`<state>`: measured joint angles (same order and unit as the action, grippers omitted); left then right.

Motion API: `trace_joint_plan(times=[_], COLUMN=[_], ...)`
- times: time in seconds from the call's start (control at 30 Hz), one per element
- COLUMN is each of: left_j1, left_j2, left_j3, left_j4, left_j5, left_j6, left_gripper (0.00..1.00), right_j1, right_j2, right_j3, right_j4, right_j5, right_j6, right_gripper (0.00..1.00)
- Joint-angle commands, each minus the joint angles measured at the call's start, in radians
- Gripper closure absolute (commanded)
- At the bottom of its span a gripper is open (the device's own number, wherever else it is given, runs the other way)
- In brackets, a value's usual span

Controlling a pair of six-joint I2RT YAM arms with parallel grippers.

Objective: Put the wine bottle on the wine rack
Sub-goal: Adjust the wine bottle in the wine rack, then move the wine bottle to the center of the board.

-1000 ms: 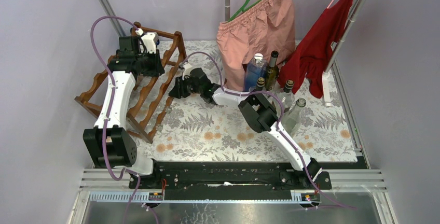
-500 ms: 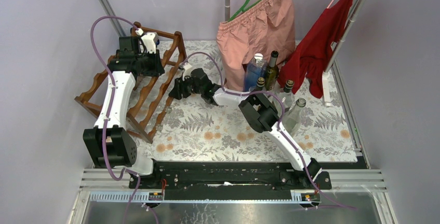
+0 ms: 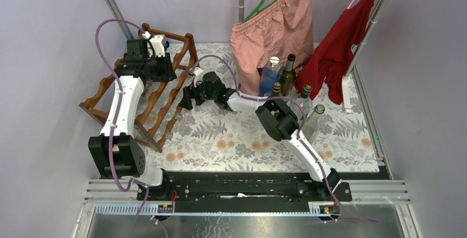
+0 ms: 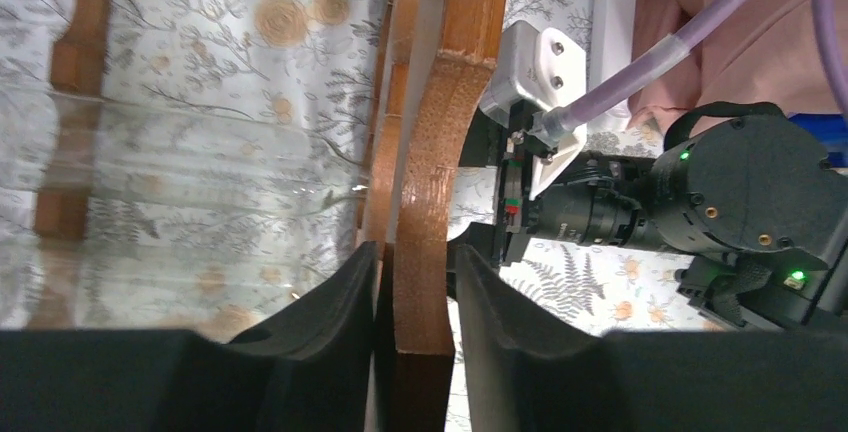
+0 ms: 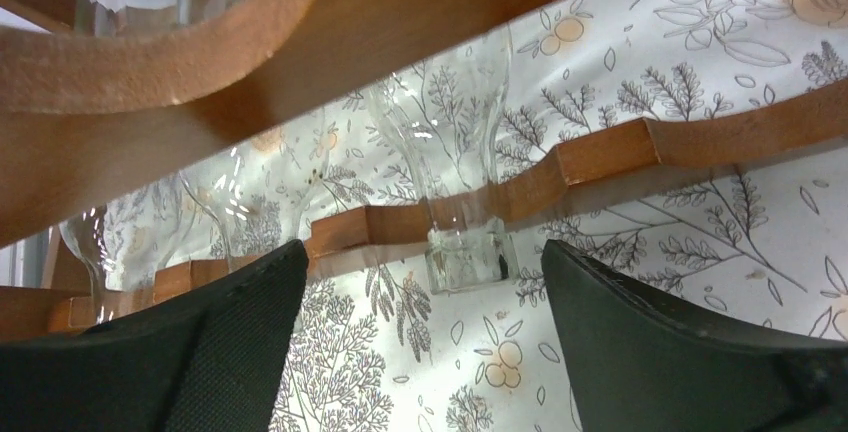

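The reddish-brown wine rack (image 3: 165, 106) stands at the left of the table. A clear glass wine bottle (image 4: 180, 182) lies in it, with its neck over a wavy rail and its mouth (image 5: 465, 257) pointing at my right gripper (image 5: 418, 282). That gripper is open and just short of the mouth, touching nothing; from above it sits by the rack's right end (image 3: 187, 96). My left gripper (image 4: 415, 282) straddles a rail of the rack (image 4: 430, 202). One pad lies against the wood and a thin gap shows at the other. From above, its fingers (image 3: 165, 71) are mostly hidden by the wrist.
Several bottles (image 3: 286, 78) stand at the back right, and a clear one (image 3: 314, 119) is nearer. Pink shorts (image 3: 270, 34) and a red garment (image 3: 341, 45) hang behind them. A floral cloth (image 3: 231, 139) covers the table. The right wrist (image 4: 730, 182) is close to the rack.
My right gripper has opened wide and let go of the bottle's neck. My left gripper's jaws have eased slightly on the rail. Both arms have barely moved.
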<state>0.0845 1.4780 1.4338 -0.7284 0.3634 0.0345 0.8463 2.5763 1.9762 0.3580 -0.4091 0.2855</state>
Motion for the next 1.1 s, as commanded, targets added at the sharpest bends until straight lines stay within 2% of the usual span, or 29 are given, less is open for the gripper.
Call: trace_joint_plan(times=[0.0, 0.13, 0.27, 0.4, 0.57, 0.7, 0.77, 0.9, 1.07], left_j1=[-0.03, -0.031, -0.03, -0.031, -0.031, -0.03, -0.03, -0.031, -0.03], left_j2=[-0.015, -0.038, -0.083, -0.137, -0.195, -0.273, -0.32, -0.42, -0.552], left_j3=[-0.03, -0.012, 0.007, 0.013, 0.051, 0.054, 0.037, -0.012, -0.107], left_j4=[-0.048, -0.036, 0.008, 0.089, 0.148, 0.207, 0.249, 0.342, 0.468], left_j5=[0.075, 0.035, -0.01, -0.021, -0.05, -0.07, -0.075, -0.067, -0.056], left_j6=[-0.107, -0.132, -0.159, -0.207, -0.269, -0.309, -0.336, -0.397, -0.517], left_gripper=[0.56, 0.42, 0.22, 0.02, 0.01, 0.01, 0.01, 0.01, 0.01], right_j1=[-0.008, -0.017, -0.024, -0.027, -0.027, -0.028, -0.027, -0.03, -0.03], right_j2=[-0.119, -0.15, -0.191, -0.23, -0.322, -0.43, -0.486, -0.583, -0.719], right_j3=[-0.018, -0.023, -0.016, 0.015, -0.065, -0.149, -0.177, -0.213, -0.224], right_j4=[-0.015, -0.042, -0.092, -0.196, -0.317, -0.469, -0.549, -0.78, -1.042], right_j5=[-0.021, -0.023, -0.067, -0.181, -0.298, -0.318, -0.375, -0.54, -0.577], right_j6=[-0.071, -0.101, -0.147, -0.217, -0.28, -0.421, -0.507, -0.712, -0.9], right_gripper=[0.03, 0.0, 0.0, 0.0, 0.0, 0.0, 0.0, 0.0, 0.0])
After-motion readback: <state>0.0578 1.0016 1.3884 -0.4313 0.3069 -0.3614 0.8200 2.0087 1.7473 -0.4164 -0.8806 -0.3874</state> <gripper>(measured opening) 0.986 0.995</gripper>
